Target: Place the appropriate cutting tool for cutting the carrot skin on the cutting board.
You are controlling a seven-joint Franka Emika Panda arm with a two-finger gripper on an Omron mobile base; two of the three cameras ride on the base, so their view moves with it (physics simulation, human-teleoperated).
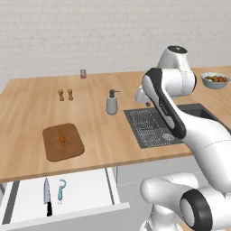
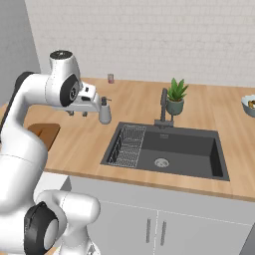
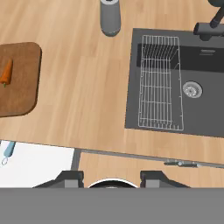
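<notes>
Left base view: the peeler (image 1: 61,189) lies in the open drawer (image 1: 85,189), at 3 o'clock beside the knife (image 1: 47,196); a mistaken pick is the risk. Hand view: the hand (image 3: 112,177) is empty, partly open, high above the worktop (image 3: 83,96); the cutting board (image 3: 22,87) sits at 9 o'clock.

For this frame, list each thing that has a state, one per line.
drawer: pulled open, holding peeler and knife
peeler: lying in the drawer, untouched
knife: lying beside the peeler
carrot: resting on the cutting board
cutting board: flat on the counter
tool: above the counter edge, holding nothing
</notes>
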